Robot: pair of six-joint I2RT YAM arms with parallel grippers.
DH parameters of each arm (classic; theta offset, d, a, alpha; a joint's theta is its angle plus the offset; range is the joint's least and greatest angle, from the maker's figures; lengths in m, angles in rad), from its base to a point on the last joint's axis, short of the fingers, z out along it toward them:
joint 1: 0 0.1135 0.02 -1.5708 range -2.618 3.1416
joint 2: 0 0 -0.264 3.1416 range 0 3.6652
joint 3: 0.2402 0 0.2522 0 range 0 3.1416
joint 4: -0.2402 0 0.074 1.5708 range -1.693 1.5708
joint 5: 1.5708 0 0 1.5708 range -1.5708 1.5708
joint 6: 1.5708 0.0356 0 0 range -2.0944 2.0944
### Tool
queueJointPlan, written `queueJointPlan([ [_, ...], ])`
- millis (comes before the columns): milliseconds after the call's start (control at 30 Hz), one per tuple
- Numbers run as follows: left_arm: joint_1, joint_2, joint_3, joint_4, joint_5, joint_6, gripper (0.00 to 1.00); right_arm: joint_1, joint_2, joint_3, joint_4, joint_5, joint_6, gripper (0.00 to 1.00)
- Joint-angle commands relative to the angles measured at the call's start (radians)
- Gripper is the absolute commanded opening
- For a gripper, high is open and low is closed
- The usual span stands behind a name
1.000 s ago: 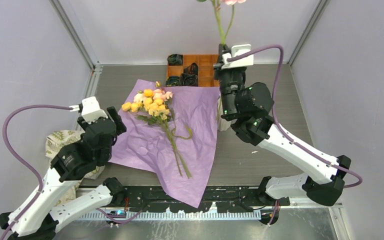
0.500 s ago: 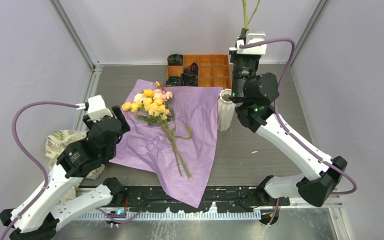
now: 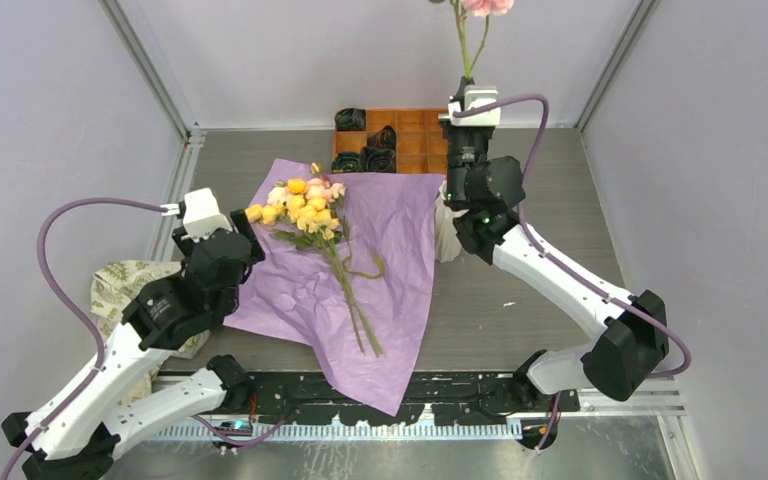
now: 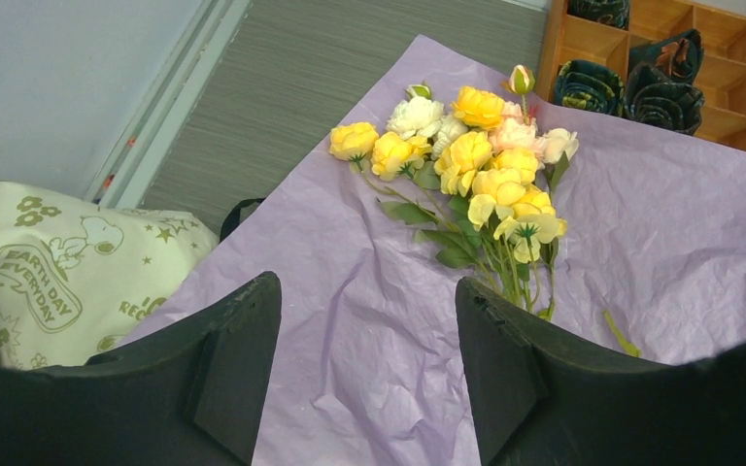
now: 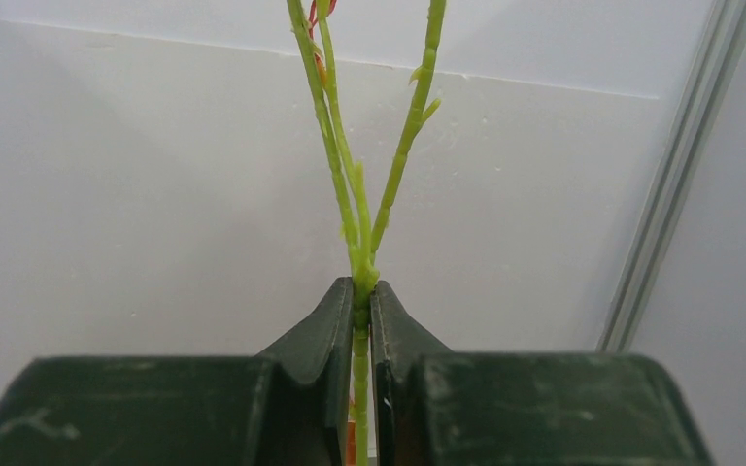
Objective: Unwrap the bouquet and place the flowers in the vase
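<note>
- The right pincer [image 5: 361, 296] is pressed together on the green stem of a single flower [image 5: 359, 257], held upright at the top view's upper centre.
- The left pincer [image 4: 367, 320] is spread, with nothing between its jaws.
- The remaining flowers [image 3: 305, 212] are laid on the opened purple paper [image 3: 390, 260] at mid-counter [image 3: 540, 290].
- The vase [image 3: 446, 238] is seen just right of the paper, partly hidden by the right arm.
- "EARTH DAY EVERYDAY" is read on the beige cloth [image 4: 39, 272] at the left wrist view's left.
</note>
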Motion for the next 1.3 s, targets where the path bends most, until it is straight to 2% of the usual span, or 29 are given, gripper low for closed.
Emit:
queueJointPlan([
  [0, 0.003, 0.010, -0.013, 0.083, -0.023, 0.003, 0.67, -0.003, -0.054, -0.127, 0.159, 0.002, 0.085, 0.01],
  [267, 0.004, 0.062, -0.010, 0.101, 0.021, 0.009, 0.65, -0.003, -0.158, -0.352, 0.139, 0.036, 0.249, 0.01],
  [333, 0.005, 0.066, -0.010, 0.107, 0.029, 0.007, 0.65, -0.003, -0.178, -0.389, 0.127, 0.052, 0.270, 0.04],
  [400, 0.005, 0.069, -0.013, 0.112, 0.037, 0.004, 0.65, -0.004, -0.200, -0.415, 0.099, 0.066, 0.292, 0.13],
  [533, 0.005, 0.074, -0.022, 0.127, 0.055, -0.006, 0.65, -0.003, -0.241, -0.434, 0.000, 0.056, 0.336, 0.46],
  [767, 0.004, 0.105, -0.026, 0.140, 0.093, -0.021, 0.65, -0.002, -0.296, -0.449, -0.132, 0.049, 0.414, 0.73],
  [1067, 0.006, 0.153, -0.029, 0.177, 0.139, -0.027, 0.66, -0.003, -0.457, -0.450, -0.354, 0.071, 0.524, 0.85],
  [1267, 0.026, 0.218, -0.017, 0.224, 0.280, -0.034, 0.66, -0.002, -0.593, -0.447, -0.512, -0.044, 0.609, 0.91],
])
